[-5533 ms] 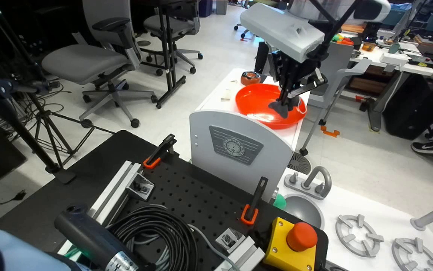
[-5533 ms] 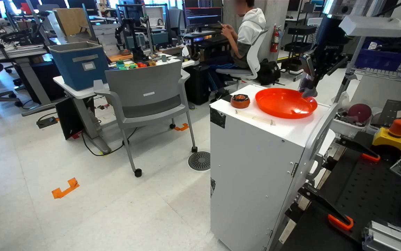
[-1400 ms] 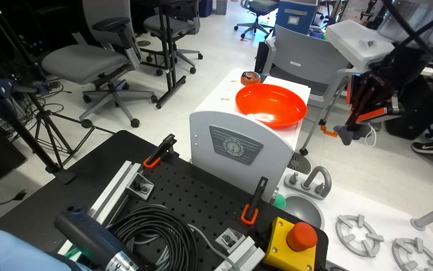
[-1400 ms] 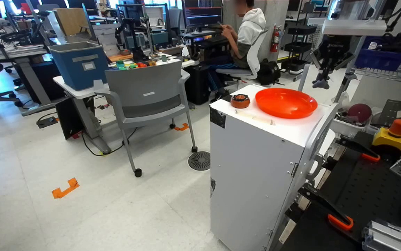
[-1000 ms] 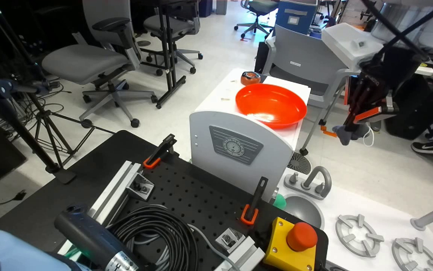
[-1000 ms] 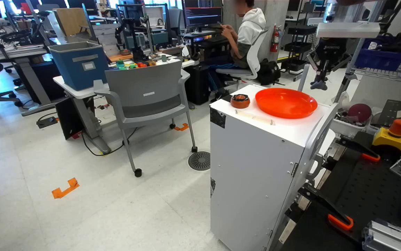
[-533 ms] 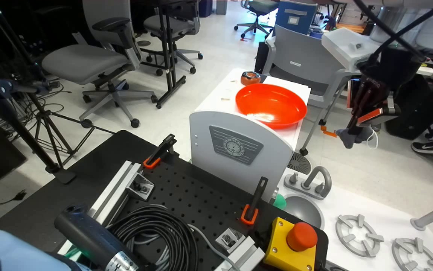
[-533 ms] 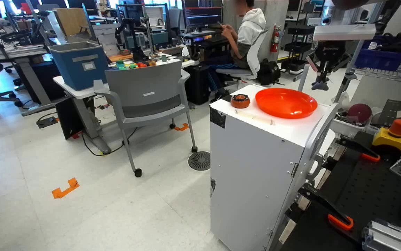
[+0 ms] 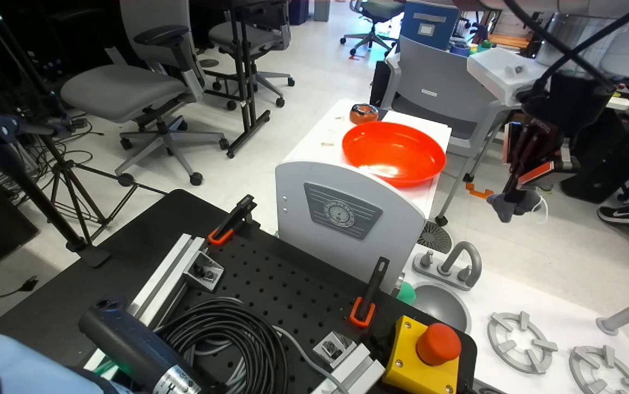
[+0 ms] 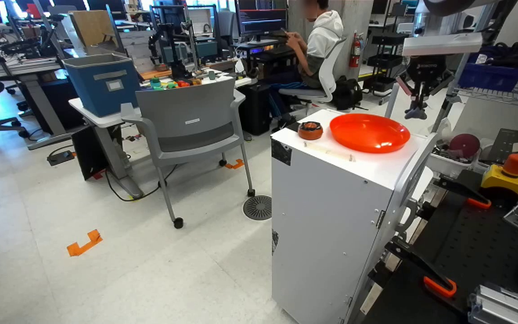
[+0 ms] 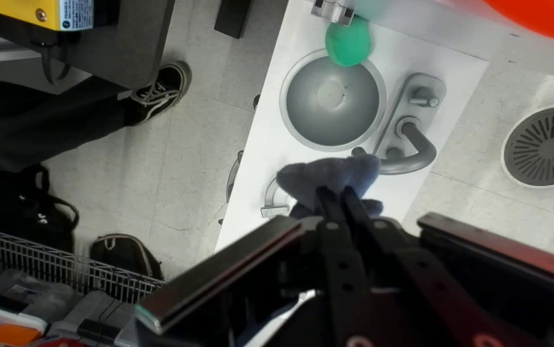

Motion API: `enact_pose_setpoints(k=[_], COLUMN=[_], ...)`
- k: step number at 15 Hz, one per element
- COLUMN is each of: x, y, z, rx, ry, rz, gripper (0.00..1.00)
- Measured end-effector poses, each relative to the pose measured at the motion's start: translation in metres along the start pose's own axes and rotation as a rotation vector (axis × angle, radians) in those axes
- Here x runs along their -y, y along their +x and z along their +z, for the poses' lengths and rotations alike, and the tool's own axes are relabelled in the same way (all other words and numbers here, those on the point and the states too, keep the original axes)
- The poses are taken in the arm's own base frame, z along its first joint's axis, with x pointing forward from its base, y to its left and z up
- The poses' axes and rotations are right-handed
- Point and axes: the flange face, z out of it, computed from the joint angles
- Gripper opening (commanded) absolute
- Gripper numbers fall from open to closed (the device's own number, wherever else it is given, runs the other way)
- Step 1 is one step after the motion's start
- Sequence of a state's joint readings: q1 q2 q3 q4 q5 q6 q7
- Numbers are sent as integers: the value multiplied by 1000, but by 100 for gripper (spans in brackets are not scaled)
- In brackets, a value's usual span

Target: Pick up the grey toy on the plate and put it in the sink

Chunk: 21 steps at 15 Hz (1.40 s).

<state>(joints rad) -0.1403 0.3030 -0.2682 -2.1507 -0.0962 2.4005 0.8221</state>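
The gripper (image 11: pixel 337 191) is clenched on the grey toy (image 11: pixel 303 180), its 2 fingers (image 11: pixel 332 241) pressed close together and the dark lump sticking out on both sides of their tips. The toy hangs in the air in both exterior views, apart from the orange plate (image 9: pixel 394 145), and in an exterior view a thin white loop (image 9: pixel 545 207) droops at its side. In the wrist view the toy's outline falls on the white counter (image 11: pixel 257 164), next to the round grey sink (image 11: pixel 310 106) and over part of the bent grey tap (image 11: pixel 421 154); how high it hangs I cannot tell. A green thing (image 11: pixel 348 43) overlaps the sink's edge, its details unclear. The plate lies on top of a white cabinet (image 10: pixel 326 216), with a small round thing (image 10: pixel 310 130), orange-brown and black, just beside it. An upright grey board (image 9: pixel 314 249) with a dial (image 9: pixel 339 213) stands between the plate and the sink. The counter also bears 2 grey stove rings (image 9: pixel 507 346). On the black table (image 9: pixel 150 241) sit a coil of cable (image 9: pixel 271 339), 2 clamps (image 9: pixel 376 284) with orange ends, and a yellow box (image 9: pixel 402 355) carrying a red button (image 9: pixel 438 343). Farther off, a grey chair (image 10: pixel 187 114) stands near a blue bin (image 10: pixel 103 87), and a person (image 10: pixel 324 45) in a white hooded top sits by a screen (image 10: pixel 262 20).
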Motion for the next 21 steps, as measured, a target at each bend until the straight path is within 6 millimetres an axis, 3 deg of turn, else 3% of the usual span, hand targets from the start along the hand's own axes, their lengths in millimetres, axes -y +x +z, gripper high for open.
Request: enact_pose_setpoints(k=[21], x=[11], y=[10], z=[4], rx=[7], ry=[-32], rz=[79], gripper=[1])
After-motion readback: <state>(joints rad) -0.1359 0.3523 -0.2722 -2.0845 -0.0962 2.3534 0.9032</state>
